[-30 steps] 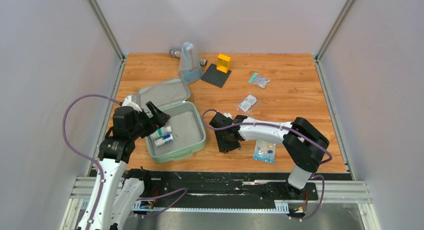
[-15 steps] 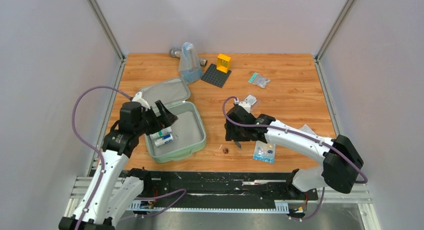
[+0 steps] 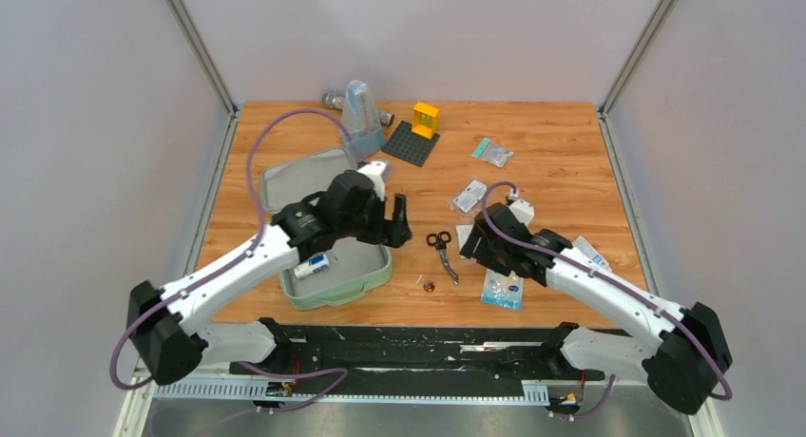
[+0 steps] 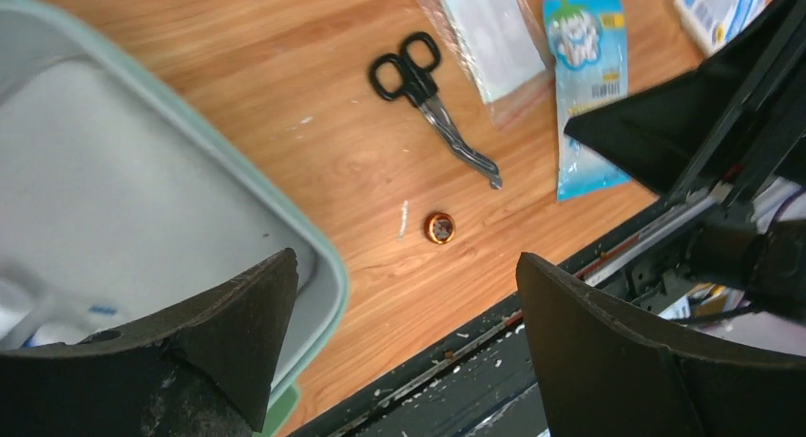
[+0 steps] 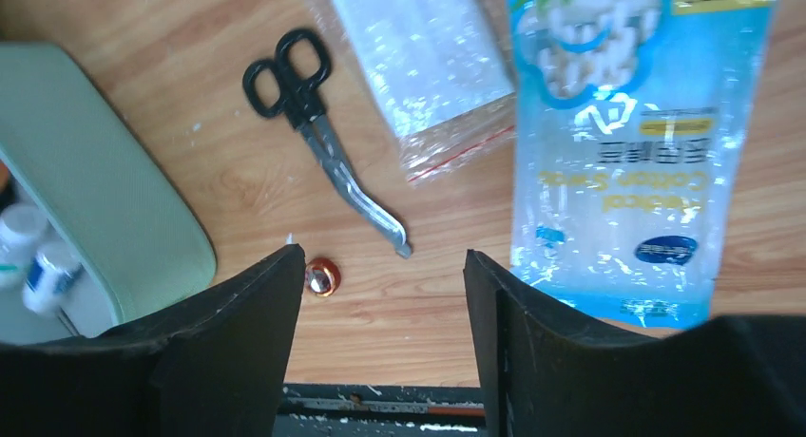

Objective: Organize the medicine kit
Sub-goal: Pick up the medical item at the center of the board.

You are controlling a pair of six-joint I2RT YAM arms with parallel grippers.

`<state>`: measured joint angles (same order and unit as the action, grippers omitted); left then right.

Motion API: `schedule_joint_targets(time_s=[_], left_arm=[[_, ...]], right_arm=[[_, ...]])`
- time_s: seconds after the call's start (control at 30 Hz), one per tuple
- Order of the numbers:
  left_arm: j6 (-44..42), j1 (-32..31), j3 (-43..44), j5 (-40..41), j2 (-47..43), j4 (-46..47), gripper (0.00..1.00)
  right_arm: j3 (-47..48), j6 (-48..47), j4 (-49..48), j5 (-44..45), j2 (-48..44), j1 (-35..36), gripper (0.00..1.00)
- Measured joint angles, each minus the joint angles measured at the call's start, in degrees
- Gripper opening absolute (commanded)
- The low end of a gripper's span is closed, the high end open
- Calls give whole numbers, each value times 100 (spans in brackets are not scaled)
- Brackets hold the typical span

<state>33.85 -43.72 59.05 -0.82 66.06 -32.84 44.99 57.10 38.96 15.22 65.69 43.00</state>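
Observation:
The medicine kit is a mint-green tray (image 3: 373, 274) with its lid (image 3: 302, 177) lying open behind it. Two small bottles (image 3: 313, 264) lie in the tray's left part. My left gripper (image 3: 395, 222) hangs open over the tray's right rim (image 4: 321, 262), empty, and its wrist view looks down on the tray's rim and the scissors on the wood. Black-handled scissors (image 3: 440, 253) lie on the table between the two grippers. My right gripper (image 3: 472, 241) is open and empty, just right of the scissors (image 5: 314, 123). A blue cotton pack (image 3: 502, 289) lies under the right arm.
A small round orange piece (image 3: 428, 286) sits near the front edge. A clear zip bag (image 5: 428, 57) lies beside the cotton pack (image 5: 618, 142). Farther back are a blister pack (image 3: 470, 196), a green packet (image 3: 492, 152), a dark baseplate (image 3: 410, 143) with a yellow brick (image 3: 425, 120), and a bluish pouch (image 3: 358, 119).
My left arm has swung right, from over the bottles to the tray's right rim. The right arm has drawn back to the right with its jaws widening, and the scissors now lie uncovered.

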Motion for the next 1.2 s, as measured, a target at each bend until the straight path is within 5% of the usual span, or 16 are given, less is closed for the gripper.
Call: schedule_joint_targets(time_s=[0.17, 0.4, 0.77, 1.2], left_arm=[[-258, -870, 251, 245, 1032, 319, 91], [-494, -1228, 529, 267, 2109, 352, 87], [-702, -1882, 1248, 238, 3740, 382, 71], [-442, -1886, 785, 389, 3862, 553, 66]], right_arm=[[-522, 358, 114, 48, -807, -793, 68], [-892, 476, 205, -221, -1202, -1681, 69], [-896, 450, 201, -468, -1204, -1803, 68], [-898, 367, 153, -621, -994, -1808, 67]])
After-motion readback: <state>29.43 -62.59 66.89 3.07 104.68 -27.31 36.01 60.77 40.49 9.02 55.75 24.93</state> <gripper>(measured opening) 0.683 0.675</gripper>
